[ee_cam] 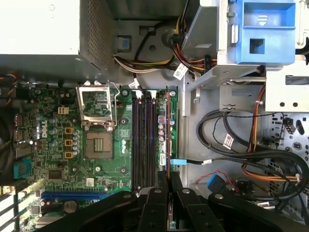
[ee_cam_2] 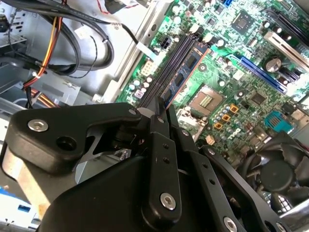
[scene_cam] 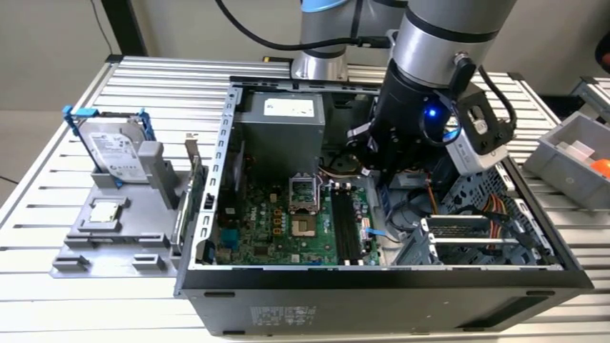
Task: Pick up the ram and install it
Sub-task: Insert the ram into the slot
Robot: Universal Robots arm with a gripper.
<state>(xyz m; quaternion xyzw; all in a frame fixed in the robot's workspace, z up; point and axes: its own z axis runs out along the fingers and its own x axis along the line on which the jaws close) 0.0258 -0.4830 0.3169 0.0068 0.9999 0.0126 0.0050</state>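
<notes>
Both wrist views show us the ram [ee_cam: 167, 121] clamped edge-on in the closed tool [ee_cam: 168, 176], its long axis running straight ahead of the tool, parallel to the black slots [ee_cam: 144, 140] just beside it on the motherboard [ee_cam: 53, 145]. In the exterior view, the arm [scene_cam: 438, 50] reaches down right of centre into the case [scene_cam: 228, 143].

Some readable text (such as the Dell logo on the motherboard).
</notes>
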